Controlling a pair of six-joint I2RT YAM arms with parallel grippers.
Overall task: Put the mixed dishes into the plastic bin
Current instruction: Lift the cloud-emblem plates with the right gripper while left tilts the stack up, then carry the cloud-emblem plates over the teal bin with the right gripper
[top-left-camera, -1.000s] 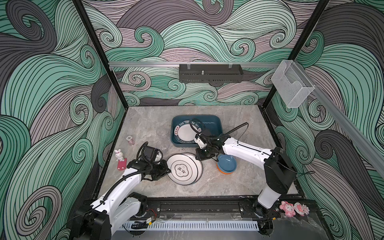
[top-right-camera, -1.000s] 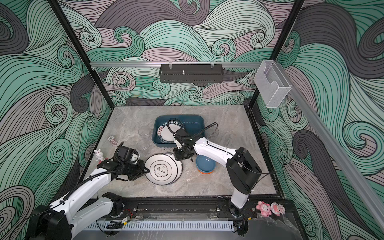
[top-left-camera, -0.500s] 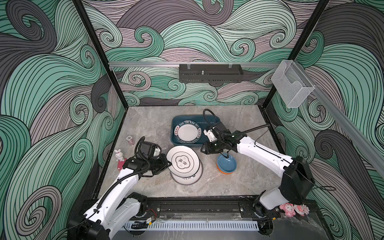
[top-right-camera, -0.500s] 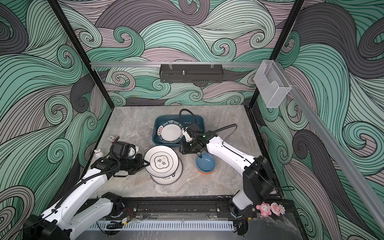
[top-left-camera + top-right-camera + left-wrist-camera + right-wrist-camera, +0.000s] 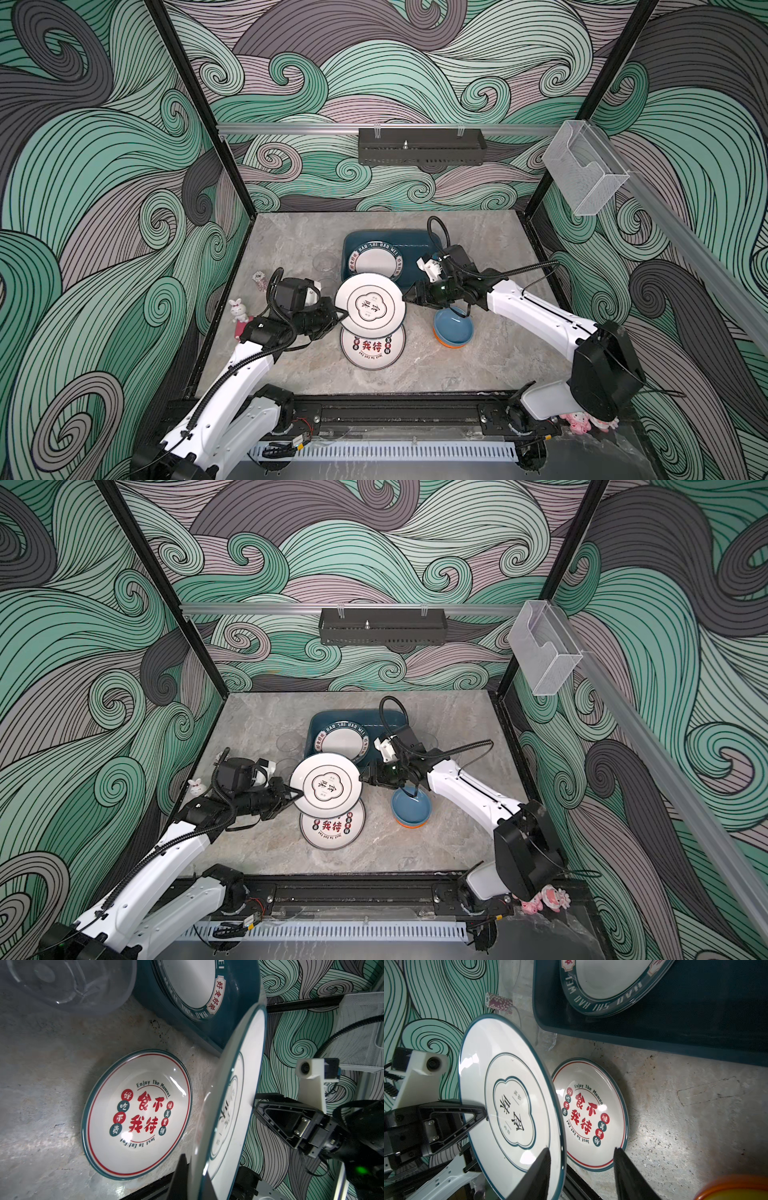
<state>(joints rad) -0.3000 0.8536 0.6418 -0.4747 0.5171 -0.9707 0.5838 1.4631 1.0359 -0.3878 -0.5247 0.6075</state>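
My left gripper [image 5: 343,316] [image 5: 194,1178] is shut on the left rim of a white teal-rimmed plate [image 5: 370,305] [image 5: 326,785] [image 5: 239,1084] and holds it tilted above the table. My right gripper [image 5: 405,297] [image 5: 581,1150] is open, its jaws straddling that plate's [image 5: 508,1105] right rim. Below lies a red-lettered plate [image 5: 372,347] [image 5: 591,1115]. The teal plastic bin [image 5: 415,241] [image 5: 320,723] behind holds one plate [image 5: 376,262]. Stacked blue and orange bowls [image 5: 453,328] sit under my right wrist. A clear tumbler [image 5: 324,262] [image 5: 62,985] stands left of the bin.
A rabbit figurine [image 5: 237,309] and a chip stack [image 5: 259,279] stand near the left wall. A black perforated tray [image 5: 422,147] hangs on the back wall, a white wire-mesh basket [image 5: 584,174] on the right rail. Pink toys [image 5: 582,422] sit at the front right.
My left gripper has lifted the top plate off the one under it and carried it toward the bin. My right gripper rose, opened wider and came to the plate's right rim.
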